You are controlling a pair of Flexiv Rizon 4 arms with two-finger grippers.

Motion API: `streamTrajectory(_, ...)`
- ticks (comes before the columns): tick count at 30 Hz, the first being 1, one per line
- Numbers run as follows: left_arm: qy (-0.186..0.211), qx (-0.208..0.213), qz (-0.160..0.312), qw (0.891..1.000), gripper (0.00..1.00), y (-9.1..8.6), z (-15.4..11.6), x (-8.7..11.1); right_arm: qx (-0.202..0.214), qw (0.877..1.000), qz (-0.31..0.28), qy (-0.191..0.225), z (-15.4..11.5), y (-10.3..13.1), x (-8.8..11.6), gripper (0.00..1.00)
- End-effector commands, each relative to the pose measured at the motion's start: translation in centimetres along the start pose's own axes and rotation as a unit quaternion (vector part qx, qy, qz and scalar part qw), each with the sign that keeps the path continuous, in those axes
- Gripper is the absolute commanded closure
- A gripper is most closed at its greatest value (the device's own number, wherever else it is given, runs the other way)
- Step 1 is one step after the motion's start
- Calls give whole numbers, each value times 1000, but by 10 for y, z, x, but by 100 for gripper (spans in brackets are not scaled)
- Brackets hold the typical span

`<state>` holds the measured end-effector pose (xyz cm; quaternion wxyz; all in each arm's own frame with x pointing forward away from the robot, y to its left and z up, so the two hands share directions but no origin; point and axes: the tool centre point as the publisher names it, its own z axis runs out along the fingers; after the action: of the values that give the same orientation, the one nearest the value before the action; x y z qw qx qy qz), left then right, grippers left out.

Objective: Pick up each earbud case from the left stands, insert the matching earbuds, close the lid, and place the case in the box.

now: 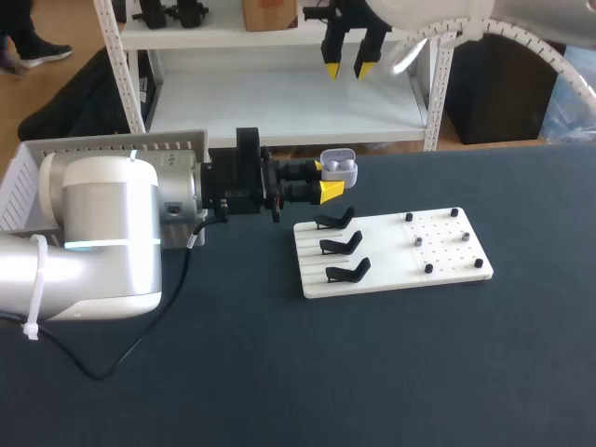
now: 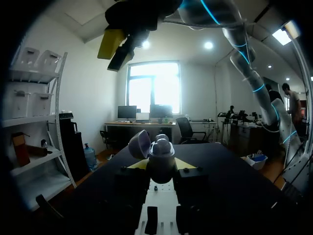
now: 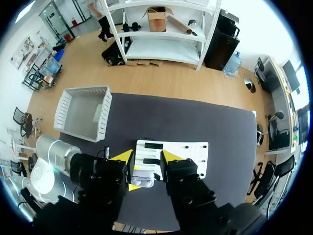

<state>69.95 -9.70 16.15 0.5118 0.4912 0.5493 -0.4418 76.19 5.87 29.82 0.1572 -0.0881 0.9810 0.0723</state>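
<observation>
My left gripper (image 1: 328,181) is shut on a white earbud case (image 1: 340,167) with its lid open, held in the air just behind the white board (image 1: 447,244). In the left wrist view the case (image 2: 160,157) sits between my yellow fingertips (image 2: 188,164), its lid (image 2: 139,144) tipped back and two pale rounded shapes showing in its top. My right gripper (image 1: 348,67) hangs high above it, open and holding nothing; from its own view it (image 3: 146,156) looks straight down on the case (image 3: 142,181). Three black stands (image 1: 343,245) on the board are bare.
Small pegs (image 1: 419,240) dot the right half of the board. A pale slatted box (image 1: 112,147) stands at the back left, partly behind my left arm (image 1: 102,233); from above the box (image 3: 83,115) shows a pale thing inside. Dark tabletop (image 1: 419,372) lies around the board.
</observation>
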Motion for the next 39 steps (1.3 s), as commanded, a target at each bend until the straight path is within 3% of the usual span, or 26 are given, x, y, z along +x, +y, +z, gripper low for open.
streamTrajectory(1,-1,-2,1,1000,100,-1,0,0,-3,1000,-11,7,11,3,-4,65)
streamTrajectory(7,-1,-2,1,1000,100,-1,0,0,0,1000,-18,21,30,1,-2,66)
streamTrajectory(17,-1,-2,1,1000,100,-1,0,0,12,998,-19,63,57,-12,27,67)
streamTrajectory(39,-1,-2,1,1000,100,-1,0,0,12,995,-22,99,72,-11,72,69)
